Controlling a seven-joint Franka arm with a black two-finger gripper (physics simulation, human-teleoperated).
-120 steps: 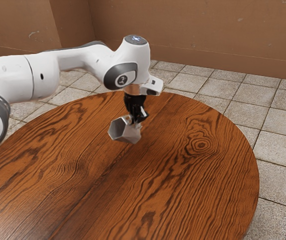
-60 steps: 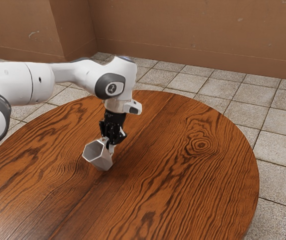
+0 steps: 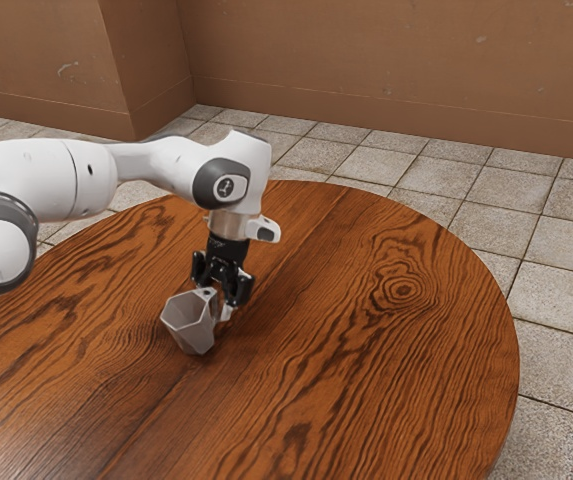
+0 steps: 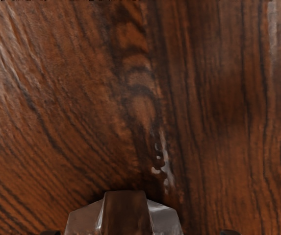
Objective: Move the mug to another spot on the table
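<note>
One grey faceted mug (image 3: 190,322) leans on the wooden surface (image 3: 386,330), well inside its edges. The tool (image 3: 222,292) above is closed, holding it.

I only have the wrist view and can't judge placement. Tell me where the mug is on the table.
Observer: In the exterior view, the mug is on the table toward the exterior view's left, well inside the rim.
Operator: Report its posture.
Observer: Tilted, mouth facing up and toward the exterior view's left.
Operator: Locate the gripper.
Observer: The gripper points down at the mug's upper edge, on the exterior view's right side of it.
</note>
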